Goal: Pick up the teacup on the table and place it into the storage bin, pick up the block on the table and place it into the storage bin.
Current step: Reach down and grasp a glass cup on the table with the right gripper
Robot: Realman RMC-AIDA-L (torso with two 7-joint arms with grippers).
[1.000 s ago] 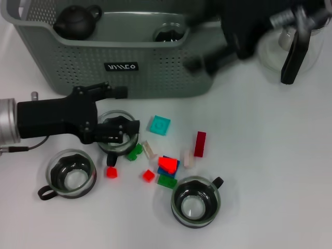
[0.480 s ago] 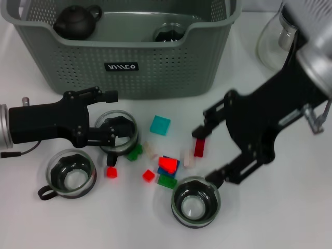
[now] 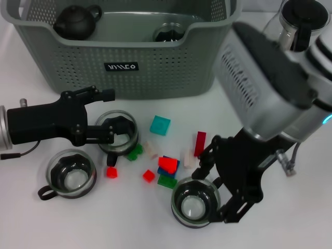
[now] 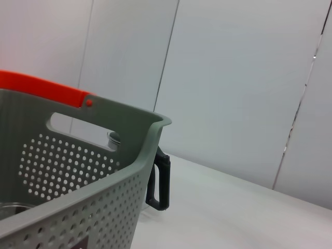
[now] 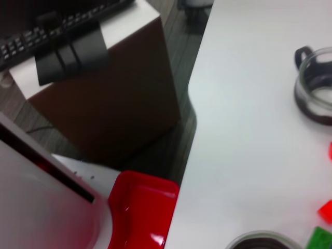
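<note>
The grey-green storage bin (image 3: 155, 67) stands at the back, holding a black teapot (image 3: 77, 21) and a glass cup (image 3: 168, 32). Three glass teacups sit on the white table: one at the left-middle (image 3: 126, 147), one front left (image 3: 71, 174), one front centre (image 3: 194, 203). My left gripper (image 3: 110, 113) reaches in from the left. Its jaws stand apart and the nearer finger lies over the left-middle teacup. My right gripper (image 3: 211, 194) is open and hangs over the handle side of the front-centre teacup. Blocks lie between them: teal (image 3: 160, 125), dark red (image 3: 199, 143), red (image 3: 167, 165).
A glass pitcher (image 3: 295, 26) with a black lid stands back right; its black handle (image 4: 158, 179) shows past the bin's corner. More small blocks are scattered, green (image 3: 167, 181) and red (image 3: 111, 171). In the right wrist view the table edge (image 5: 189, 129) drops to the floor beside a brown box (image 5: 109, 98).
My right arm has swung from the back right by the pitcher down to the front-centre teacup. My left gripper has drawn slightly leftward; the teacup under it has stayed put.
</note>
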